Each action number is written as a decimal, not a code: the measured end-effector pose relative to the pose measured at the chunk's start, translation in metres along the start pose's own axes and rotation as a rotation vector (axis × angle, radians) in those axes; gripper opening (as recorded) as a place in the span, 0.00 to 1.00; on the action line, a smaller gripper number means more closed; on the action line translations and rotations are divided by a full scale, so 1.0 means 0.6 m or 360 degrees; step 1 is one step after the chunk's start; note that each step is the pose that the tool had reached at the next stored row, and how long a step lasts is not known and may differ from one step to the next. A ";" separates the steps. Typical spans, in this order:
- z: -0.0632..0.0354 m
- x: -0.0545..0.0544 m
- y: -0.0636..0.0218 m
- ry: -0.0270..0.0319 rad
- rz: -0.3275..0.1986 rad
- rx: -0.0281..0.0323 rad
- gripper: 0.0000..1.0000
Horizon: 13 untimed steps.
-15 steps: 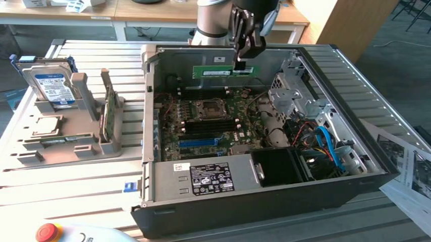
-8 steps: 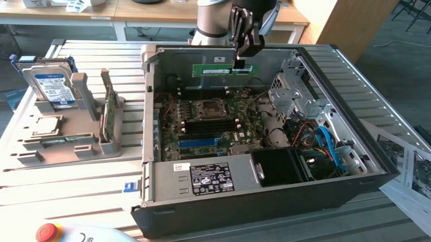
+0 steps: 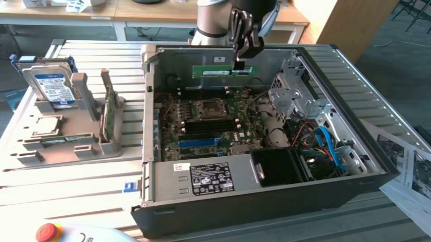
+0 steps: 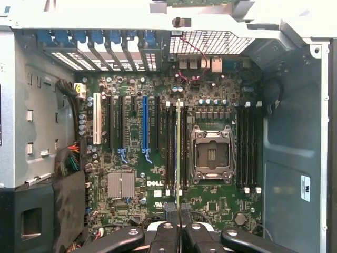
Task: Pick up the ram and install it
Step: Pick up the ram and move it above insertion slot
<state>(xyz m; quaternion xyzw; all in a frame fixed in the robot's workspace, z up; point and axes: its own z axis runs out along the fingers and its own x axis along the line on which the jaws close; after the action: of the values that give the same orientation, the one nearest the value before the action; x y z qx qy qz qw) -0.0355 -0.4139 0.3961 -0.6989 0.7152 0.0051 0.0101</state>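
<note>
My gripper (image 3: 239, 64) hangs over the open computer case (image 3: 377, 174), shut on the ram (image 3: 222, 71). The ram is a thin green stick with a white label, held level by one end above the motherboard (image 3: 235, 131). In the wrist view the ram (image 4: 178, 153) shows edge-on as a thin line running out from between the black fingers (image 4: 196, 234). It lies along the black memory slots (image 4: 169, 147) beside the CPU socket (image 4: 211, 154) and is still well above them.
A grey holder tray (image 3: 67, 148) on the exterior view's left carries a hard drive (image 3: 54, 85), an upright green card (image 3: 106, 108) and a CPU chip (image 3: 44, 126). In the case are a power supply (image 3: 209, 179) and drive cage (image 3: 291, 96). Papers (image 3: 411, 176) lie on the right, and a red stop button (image 3: 48, 232) sits in front.
</note>
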 end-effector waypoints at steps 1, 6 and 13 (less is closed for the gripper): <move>0.002 0.000 0.000 -0.00001 0.0000 0.00003 0.12; 0.009 0.000 0.000 -0.00001 0.0000 0.00005 0.12; 0.009 0.000 0.000 -0.00001 0.0000 0.00005 0.12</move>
<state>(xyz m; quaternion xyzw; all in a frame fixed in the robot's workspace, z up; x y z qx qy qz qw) -0.0356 -0.4139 0.3904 -0.6989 0.7152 0.0050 0.0102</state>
